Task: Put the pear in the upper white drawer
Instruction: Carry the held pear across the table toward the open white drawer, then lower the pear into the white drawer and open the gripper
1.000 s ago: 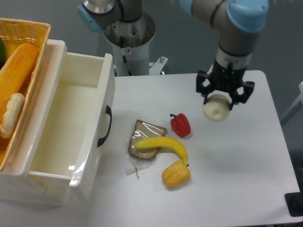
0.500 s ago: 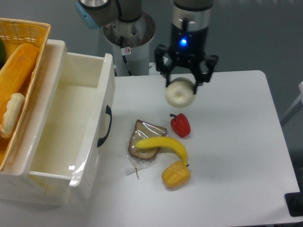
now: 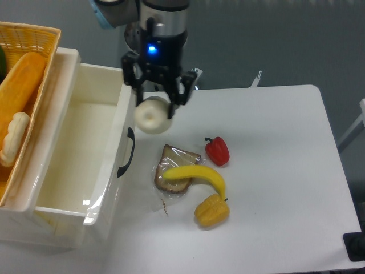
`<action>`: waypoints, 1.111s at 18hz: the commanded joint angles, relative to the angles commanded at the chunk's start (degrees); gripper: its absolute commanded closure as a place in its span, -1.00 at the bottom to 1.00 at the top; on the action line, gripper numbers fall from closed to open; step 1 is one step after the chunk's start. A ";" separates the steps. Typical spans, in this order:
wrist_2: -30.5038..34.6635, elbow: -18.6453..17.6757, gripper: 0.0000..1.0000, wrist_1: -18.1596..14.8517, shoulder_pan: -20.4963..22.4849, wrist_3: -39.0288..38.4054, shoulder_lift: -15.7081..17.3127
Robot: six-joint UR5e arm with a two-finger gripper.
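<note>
Nearest to me, on the white counter [image 3: 274, 188], I see a yellow-orange bell pepper [image 3: 211, 210], and just behind it a yellow banana [image 3: 197, 174] lying across a slice of bread in clear wrap [image 3: 173, 166]. A red pepper [image 3: 217, 150] sits just beside them to the right. To the left, the upper white drawer [image 3: 68, 171] stands pulled open, its black curved handle [image 3: 129, 152] facing the food; I can see its pale floor. A yellow wicker basket [image 3: 34, 74] with an orange loaf-like thing [image 3: 20, 83] rests on the unit at far left. Farther back, the claw [image 3: 155, 106] points down over the counter's rear left part, near the drawer's front wall. It is closed on the pear [image 3: 151, 115], fingers clamped on the fruit's upper sides, so the pear hangs directly beneath the claw, lifted off the counter, just right of the drawer's front edge and above the handle. A blue light [image 3: 151, 49] glows on the wrist.
</note>
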 joint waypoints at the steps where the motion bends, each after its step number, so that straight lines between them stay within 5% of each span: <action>1: 0.00 -0.09 0.76 0.00 -0.97 0.00 0.00; 20: -2.20 -1.85 0.71 0.09 -6.25 0.79 -3.43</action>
